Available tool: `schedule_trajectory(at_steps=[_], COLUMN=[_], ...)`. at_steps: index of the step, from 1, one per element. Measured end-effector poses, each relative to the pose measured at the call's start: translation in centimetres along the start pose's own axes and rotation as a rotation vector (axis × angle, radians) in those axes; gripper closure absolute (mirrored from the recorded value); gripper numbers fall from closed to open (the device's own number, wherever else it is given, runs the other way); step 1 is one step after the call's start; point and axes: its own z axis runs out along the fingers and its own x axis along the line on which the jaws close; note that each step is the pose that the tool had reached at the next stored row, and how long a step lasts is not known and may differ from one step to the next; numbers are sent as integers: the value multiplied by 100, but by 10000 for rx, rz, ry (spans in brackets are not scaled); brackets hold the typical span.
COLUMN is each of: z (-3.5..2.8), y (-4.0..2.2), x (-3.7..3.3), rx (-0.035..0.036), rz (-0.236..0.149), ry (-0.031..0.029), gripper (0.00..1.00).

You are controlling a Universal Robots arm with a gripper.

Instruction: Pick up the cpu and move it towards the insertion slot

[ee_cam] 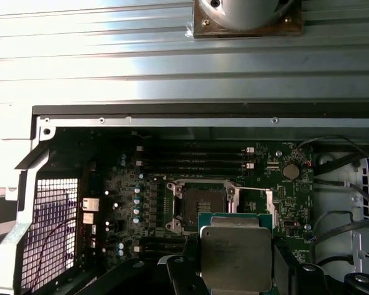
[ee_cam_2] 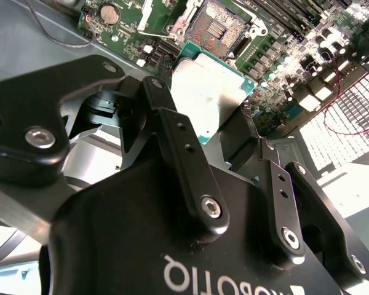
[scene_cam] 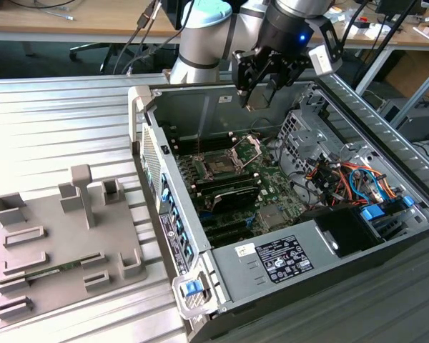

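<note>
My gripper (scene_cam: pixel 261 91) hangs above the open computer case, over its far side, shut on the cpu (scene_cam: pixel 260 98). In both wrist views the cpu (ee_cam_2: pixel 204 92) (ee_cam: pixel 235 255) is a silvery square chip with a thin teal rim, clamped between the black fingers (ee_cam_2: pixel 172 123) by two opposite edges. The insertion slot (scene_cam: pixel 220 166) lies on the green motherboard below and toward the exterior view's left of the gripper. Its socket (ee_cam: pixel 200 206) (ee_cam_2: pixel 224 24) is dark, framed in silver, and its metal bracket (scene_cam: pixel 247 146) is hinged up. A gap separates the cpu from the slot.
The case's side walls (scene_cam: pixel 154 153) and a perforated drive cage (scene_cam: pixel 302 125) ring the motherboard. Bundled cables (scene_cam: pixel 347 179) and a power supply (scene_cam: pixel 275 261) fill the near end. Long black memory slots (ee_cam: pixel 190 161) run beside the socket. A grey fixture tray (scene_cam: pixel 57 243) lies outside the case.
</note>
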Motion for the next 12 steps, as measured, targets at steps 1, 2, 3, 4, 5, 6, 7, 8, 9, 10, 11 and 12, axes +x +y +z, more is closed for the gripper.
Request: schedule_trajectory(at_steps=[1, 2, 3, 4, 5, 6, 7, 8, 9, 10, 11, 12], z=[2, 6, 8, 9, 11, 13, 16, 20, 22, 25, 27, 28], y=[0, -1, -1, -1, -1, -1, -1, -2, -2, -2, -2, -3], x=[0, 0, 0, 0, 0, 0, 0, 0, 0, 0, 0, 0], rx=[0, 0, 0, 0, -1, -1, 0, 0, 1, 1, 0, 0], rz=[-1, -1, 0, -1, -1, 0, -1, 0, -1, 0, 0, 0], ry=[0, 1, 0, 1, 0, 0, 1, 0, 1, 1, 1, 0], gripper=[45, 45, 45, 45, 45, 45, 45, 45, 45, 45, 45, 45])
